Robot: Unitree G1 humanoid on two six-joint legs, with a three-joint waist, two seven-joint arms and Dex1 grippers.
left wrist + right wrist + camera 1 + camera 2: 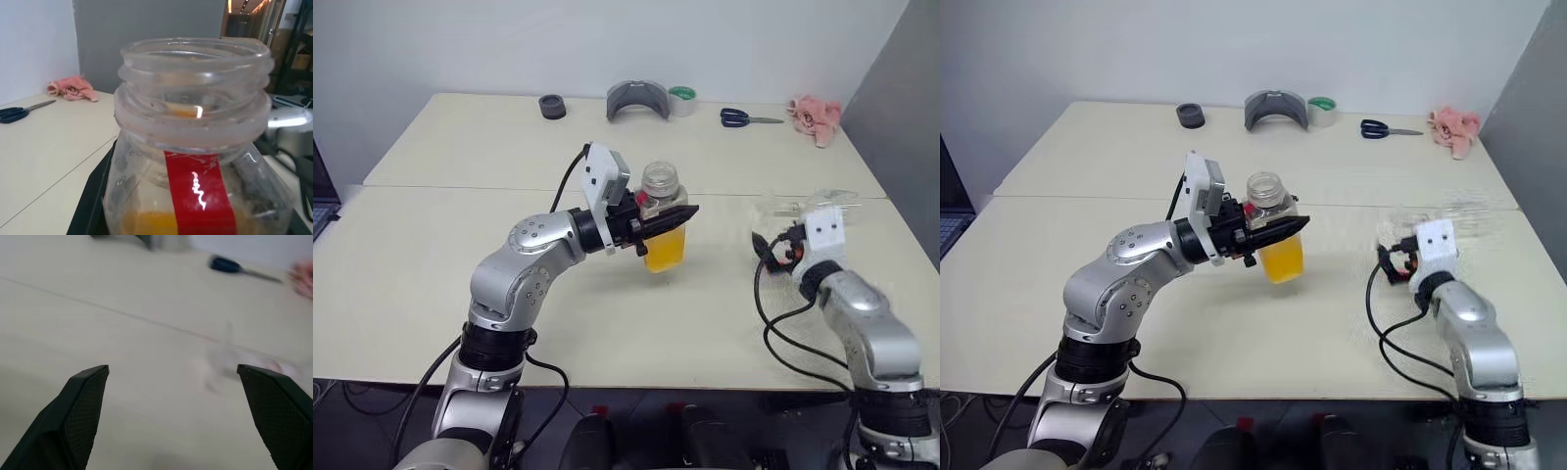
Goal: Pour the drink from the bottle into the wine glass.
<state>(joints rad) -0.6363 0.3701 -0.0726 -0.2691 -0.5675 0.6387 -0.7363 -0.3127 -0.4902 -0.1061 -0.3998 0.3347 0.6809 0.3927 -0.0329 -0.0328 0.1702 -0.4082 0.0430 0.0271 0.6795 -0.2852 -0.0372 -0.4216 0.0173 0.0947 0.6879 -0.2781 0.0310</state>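
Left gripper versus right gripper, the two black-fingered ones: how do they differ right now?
The left gripper is shut on the uncapped clear plastic bottle with a red stripe, while the right gripper stands wide open and holds nothing. The left gripper points sideways toward the robot's right, while the right gripper points ahead across the cream table. Both have two black fingers.

bottle (664, 220): stood above the middle of the desk (431, 284), upright, clamped in the left gripper (677, 215)
drink (666, 250): in the bottle's lower part
wine glass (808, 206): blurred, near the right edge, beside the right gripper (171, 377), whose fingers stood wide apart
scissors (744, 117): far edge, right of the tape roll (682, 100)
cloth (816, 117): far right corner
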